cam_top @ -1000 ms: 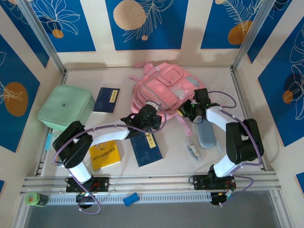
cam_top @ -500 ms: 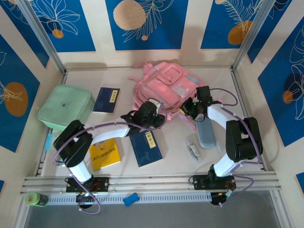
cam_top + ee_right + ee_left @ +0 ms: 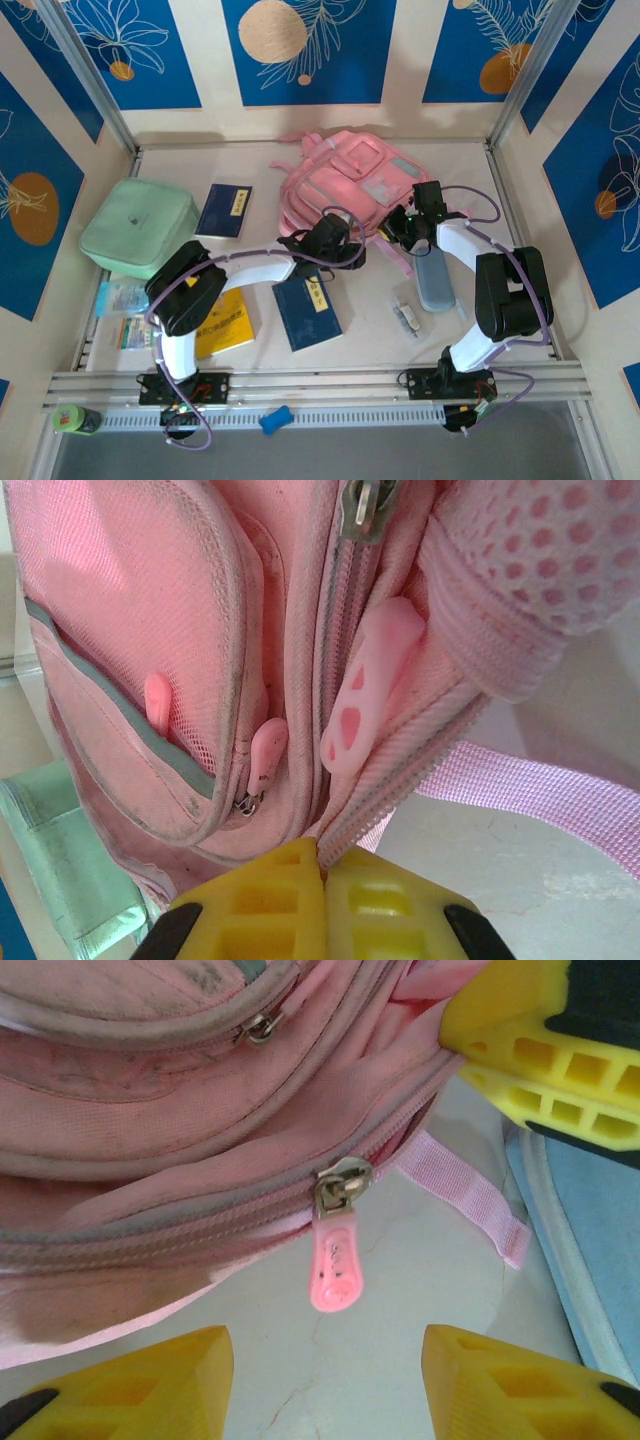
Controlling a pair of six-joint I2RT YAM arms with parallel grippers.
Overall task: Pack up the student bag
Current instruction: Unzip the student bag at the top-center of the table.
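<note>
The pink student bag lies at the back middle of the table. My left gripper is at its near edge and stands open. A pink zip pull hangs free just ahead of the yellow fingertips, on a closed stretch of zip. My right gripper is at the bag's right near corner, shut on the fabric edge of the bag's zip opening. Its yellow fingers also show at the top right of the left wrist view.
A mint green soft case sits at the left. A dark blue book and a yellow book lie in front, another dark blue book further back, left of the bag. A blue pencil case and a small clear item lie right of centre.
My left gripper has slid right along the bag's near edge and opened, letting go of the zip pull. The right gripper has stayed shut on the bag's edge.
</note>
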